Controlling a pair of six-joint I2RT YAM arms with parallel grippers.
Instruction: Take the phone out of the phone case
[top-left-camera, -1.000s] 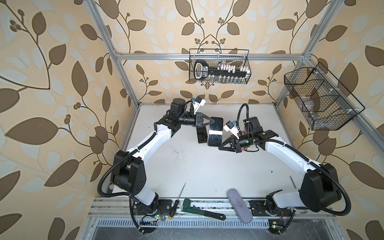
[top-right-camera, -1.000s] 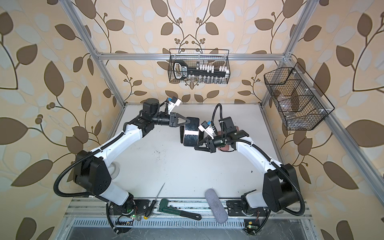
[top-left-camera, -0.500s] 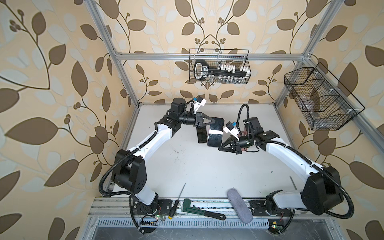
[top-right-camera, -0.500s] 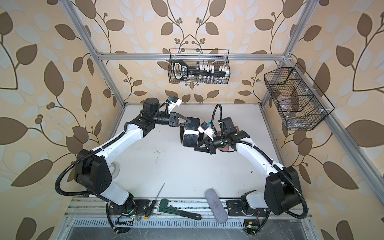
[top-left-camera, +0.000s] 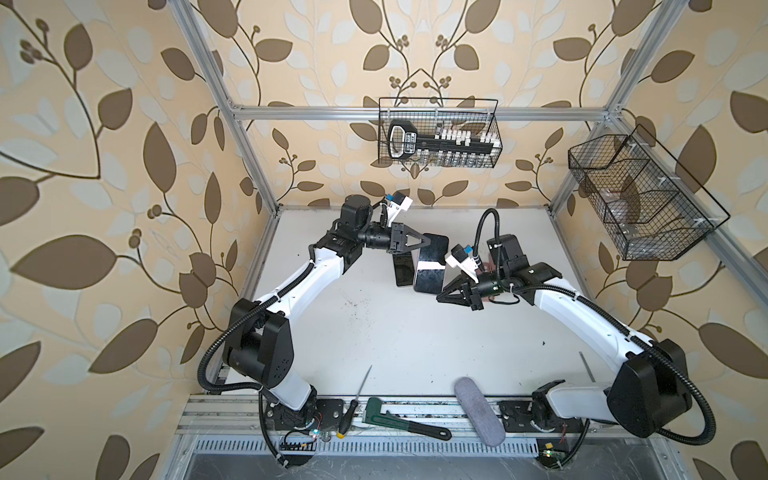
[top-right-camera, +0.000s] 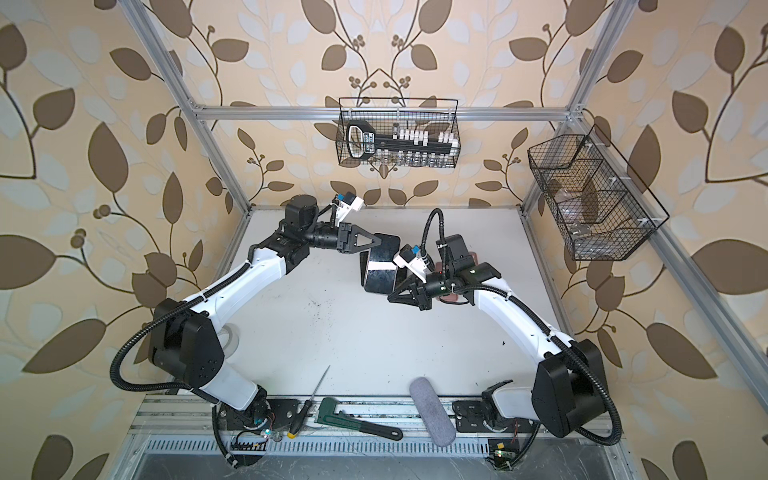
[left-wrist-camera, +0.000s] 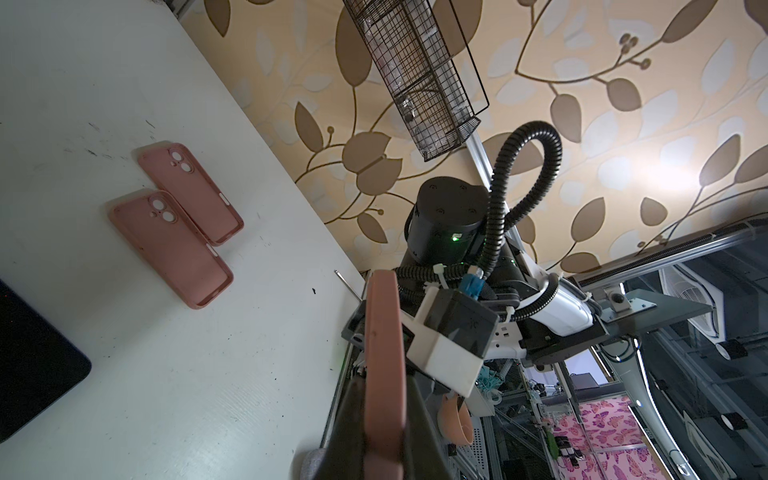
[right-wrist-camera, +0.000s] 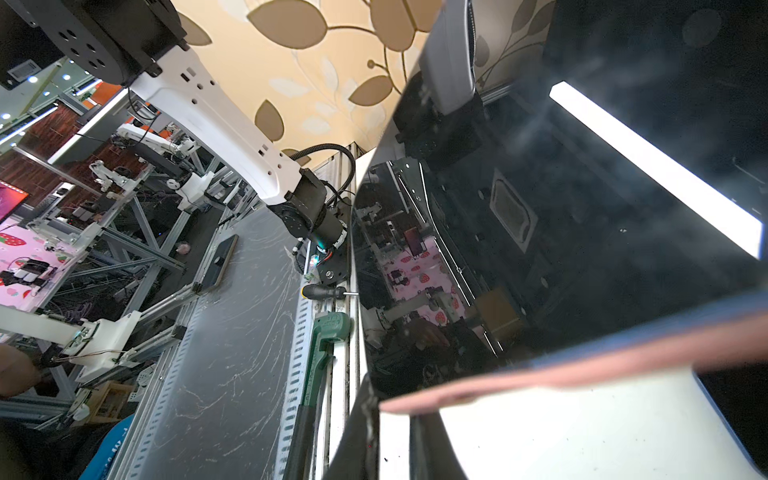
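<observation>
In a top view the cased phone (top-left-camera: 432, 270) hangs at 12 o'clock of table (top-left-camera: 374, 332) centre. Left gripper (top-left-camera: 430, 244) clamps its 11 o'clock end, right gripper (top-left-camera: 440, 296) its 5 o'clock corner. Left wrist: closed jaws squeeze the case (left-wrist-camera: 384, 353). Right wrist: jaws pinch its rim.

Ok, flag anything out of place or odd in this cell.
Three things lie askew across the front rail at the white table's near edge: a screwdriver, a green wrench and a grey pouch. Two empty pink cases lie overlapping by the right arm, and dark specks dot the table's middle.
</observation>
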